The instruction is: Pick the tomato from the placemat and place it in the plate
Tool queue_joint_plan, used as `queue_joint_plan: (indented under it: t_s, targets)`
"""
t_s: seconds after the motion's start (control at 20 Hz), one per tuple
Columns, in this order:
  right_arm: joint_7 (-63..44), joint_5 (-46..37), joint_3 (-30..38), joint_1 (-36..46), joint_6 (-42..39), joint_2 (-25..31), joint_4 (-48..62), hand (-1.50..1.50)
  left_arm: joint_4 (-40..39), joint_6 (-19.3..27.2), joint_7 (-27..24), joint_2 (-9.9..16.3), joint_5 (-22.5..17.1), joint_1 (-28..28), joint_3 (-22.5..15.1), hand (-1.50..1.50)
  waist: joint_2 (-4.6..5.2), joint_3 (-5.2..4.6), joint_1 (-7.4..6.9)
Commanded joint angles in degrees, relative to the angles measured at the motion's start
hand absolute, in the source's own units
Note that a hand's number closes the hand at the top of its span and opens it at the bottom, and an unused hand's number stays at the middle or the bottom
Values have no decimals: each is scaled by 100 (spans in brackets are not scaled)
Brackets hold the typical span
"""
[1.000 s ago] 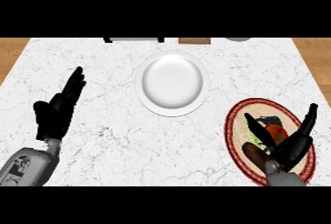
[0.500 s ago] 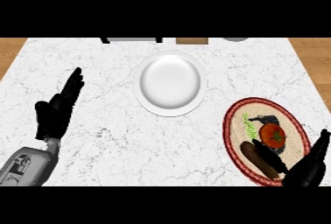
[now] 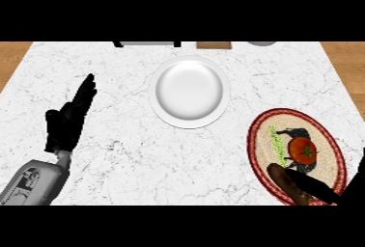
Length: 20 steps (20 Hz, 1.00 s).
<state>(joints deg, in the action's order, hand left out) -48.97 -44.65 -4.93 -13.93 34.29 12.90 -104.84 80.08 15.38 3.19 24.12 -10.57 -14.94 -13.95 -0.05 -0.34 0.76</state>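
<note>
Tomato on the placemat, plate bare, both hands off the tomato.

The left hand [image 3: 68, 123] rests released by the marble counter's [image 3: 107, 159] left edge, fingers straight and pointing up. The white plate [image 3: 190, 91] lies near the middle of the back edge. By the right edge, the red-rimmed placemat [image 3: 328, 144] carries the tomato [image 3: 303, 149], stem up. At the front right corner the right hand [image 3: 314, 185] lays a straight finger across the placemat's front rim, grasping nothing.
</note>
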Motion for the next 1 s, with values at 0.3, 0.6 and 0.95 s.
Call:
queue_joint_plan:
  t_s: [0.3,0.6,0.95]
  targets:
    - [-1362,23,432,812,-1639,99,-636,-150,-276,-385,-340,-202,287,170,343,0,6,32,-74]
    - [-1230,67,326,893,-1849,-64,103,-150,-103,-492,189,-335,337,-268,481,0,4,34,-68]
    - [-463,408,689,1246,-1719,-179,1205,-150,-487,-782,-52,-544,615,-252,816,0,10,34,-64]
